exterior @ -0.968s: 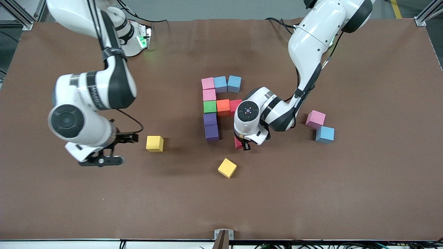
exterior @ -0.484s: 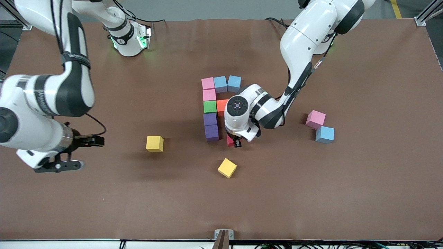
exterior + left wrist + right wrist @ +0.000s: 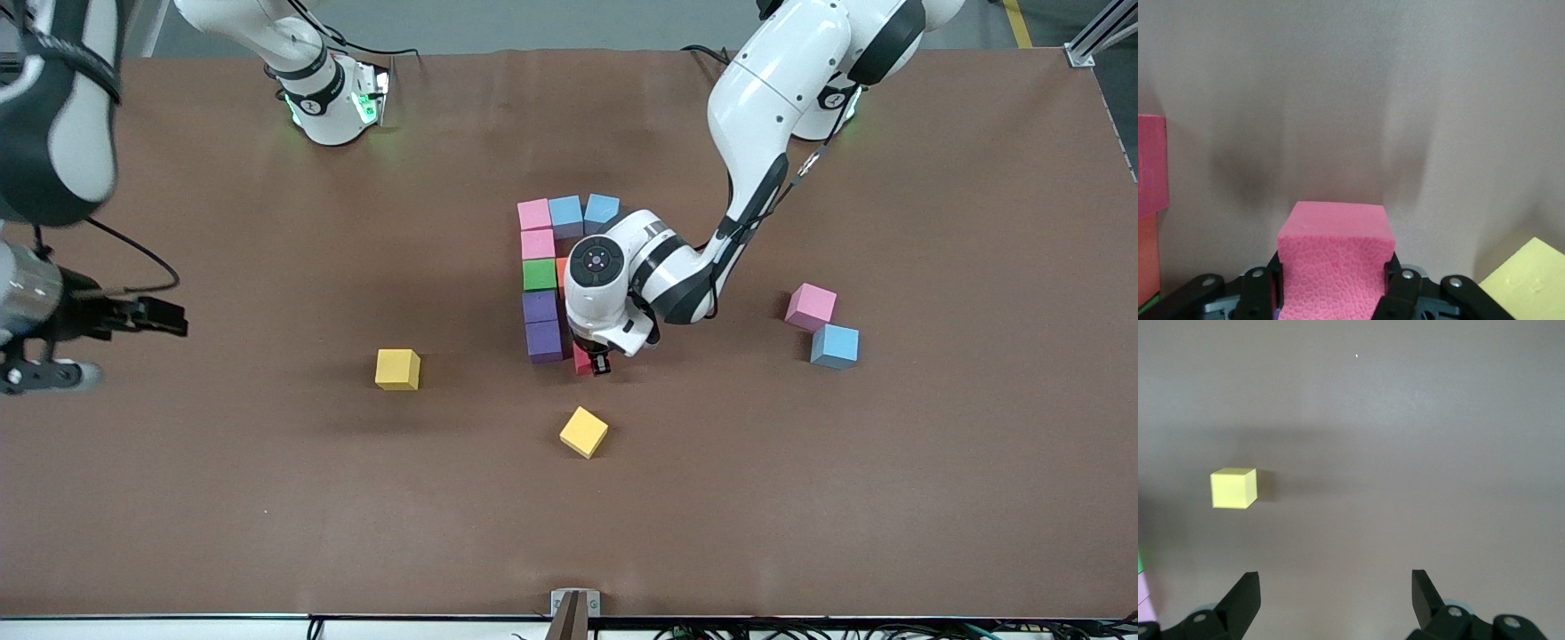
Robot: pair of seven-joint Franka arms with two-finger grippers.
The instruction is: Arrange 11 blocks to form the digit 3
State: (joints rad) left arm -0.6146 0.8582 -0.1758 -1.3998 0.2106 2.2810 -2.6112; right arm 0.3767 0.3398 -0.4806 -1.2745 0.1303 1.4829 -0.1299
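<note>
Red block carried in to start the lowest arm.

Front: left gripper (image 3: 599, 364) clamps red block (image 3: 581, 360) just beside the nearest purple block (image 3: 544, 340).
Left wrist: block squeezed between both fingers (image 3: 1403, 288).
Right wrist: right gripper (image 3: 1335, 600) spread, empty, moving away.

Just a big table (image 3: 933, 462) covered edge to edge in a matte brown mat, a little wrinkled along the top edge. Grey floor shows past it, plus silver aluminium frame posts (image 3: 1099, 34) at the corners, under soft even lighting.
</note>
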